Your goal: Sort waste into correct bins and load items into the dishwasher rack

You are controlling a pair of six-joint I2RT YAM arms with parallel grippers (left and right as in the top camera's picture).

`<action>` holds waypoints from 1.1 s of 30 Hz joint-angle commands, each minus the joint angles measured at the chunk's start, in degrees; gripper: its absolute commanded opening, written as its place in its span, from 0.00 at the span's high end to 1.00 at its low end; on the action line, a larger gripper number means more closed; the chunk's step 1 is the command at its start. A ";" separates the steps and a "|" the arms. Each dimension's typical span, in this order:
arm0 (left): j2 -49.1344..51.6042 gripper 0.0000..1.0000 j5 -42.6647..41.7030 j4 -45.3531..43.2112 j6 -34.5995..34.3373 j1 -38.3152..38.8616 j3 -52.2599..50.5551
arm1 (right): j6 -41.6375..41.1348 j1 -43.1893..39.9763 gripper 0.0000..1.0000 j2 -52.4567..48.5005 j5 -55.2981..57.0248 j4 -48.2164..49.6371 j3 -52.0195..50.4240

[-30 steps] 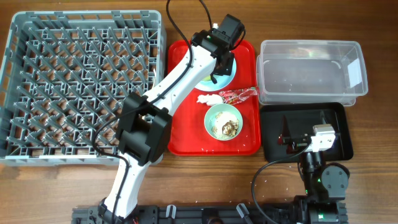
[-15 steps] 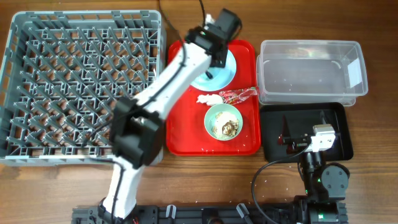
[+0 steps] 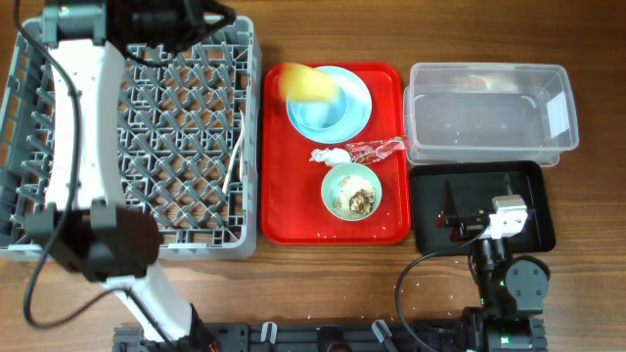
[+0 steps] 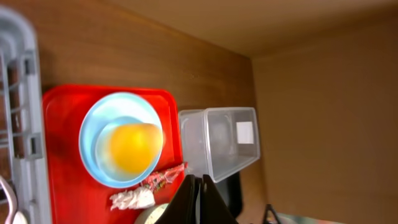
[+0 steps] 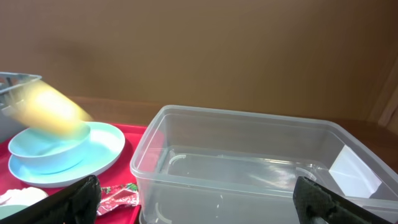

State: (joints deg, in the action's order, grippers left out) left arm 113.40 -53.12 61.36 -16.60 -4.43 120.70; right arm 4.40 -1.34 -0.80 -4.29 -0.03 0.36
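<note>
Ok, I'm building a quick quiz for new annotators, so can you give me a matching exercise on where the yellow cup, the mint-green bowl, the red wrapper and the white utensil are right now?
Things:
1. yellow cup
2. mint-green bowl
3. red wrapper
4. white utensil

Places or states:
a. lying in the grey rack
b. holds brownish scraps
c. right beside the white napkin
d. blurred, at the light blue bowl

Pairs: 1-d, 2-b, 3-c, 4-a
</note>
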 commanded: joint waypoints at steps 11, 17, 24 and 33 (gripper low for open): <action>-0.17 0.96 18.03 10.64 6.78 10.56 -0.52 | -0.02 -0.35 0.00 0.26 -0.07 0.17 -0.07; 3.30 0.77 44.70 2.93 7.45 28.37 -0.55 | -0.02 -0.35 0.00 0.26 -0.07 0.17 -0.07; 12.31 0.43 40.81 -0.92 7.85 27.76 -0.55 | 0.00 -0.35 0.00 0.26 -0.07 0.17 -0.07; 17.44 0.42 23.50 -4.17 19.43 22.77 -0.55 | -0.02 -0.35 0.00 0.26 -0.07 0.17 -0.07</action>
State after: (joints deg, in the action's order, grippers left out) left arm 130.41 -23.92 58.57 -0.10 20.40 119.85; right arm 4.40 -1.34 -0.80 -4.29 -0.03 0.36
